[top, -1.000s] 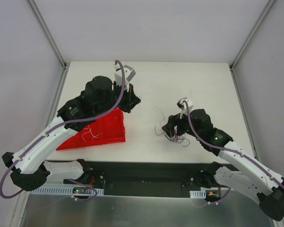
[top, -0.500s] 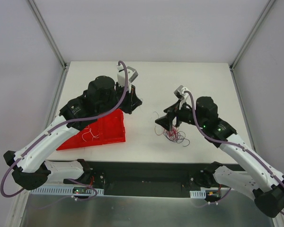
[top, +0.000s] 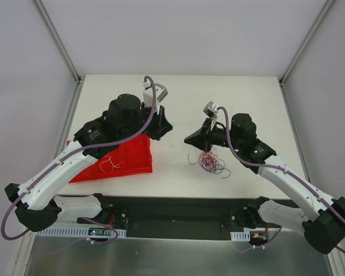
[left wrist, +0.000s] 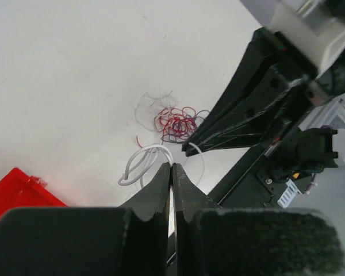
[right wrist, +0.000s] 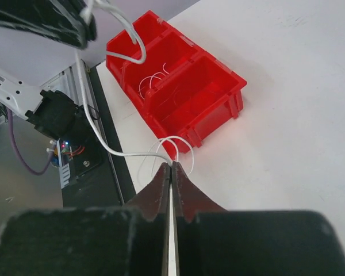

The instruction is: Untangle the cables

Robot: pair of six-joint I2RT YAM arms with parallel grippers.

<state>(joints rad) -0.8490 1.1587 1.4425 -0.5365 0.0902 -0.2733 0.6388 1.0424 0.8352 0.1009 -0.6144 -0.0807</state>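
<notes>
The cables [top: 210, 163] lie as a small red, purple and whitish tangle on the white table, also seen in the left wrist view [left wrist: 177, 122]. A separate white cable [right wrist: 112, 150] stretches in the air between both grippers. My left gripper [top: 167, 124] is shut on one looped end of it [left wrist: 139, 164]. My right gripper [top: 187, 140] is shut on its other looped end [right wrist: 181, 144], just above and left of the tangle. In the right wrist view the left gripper [right wrist: 80, 29] shows at the top left.
A red divided bin [top: 126, 158] sits at the table's left front, partly under the left arm, with a few whitish wires [right wrist: 154, 79] in its compartments. The black base strip [top: 178, 210] runs along the near table edge.
My right gripper rose off the tangle, swung left toward the left gripper, and went from open to shut on the white cable. The left arm barely moved.
</notes>
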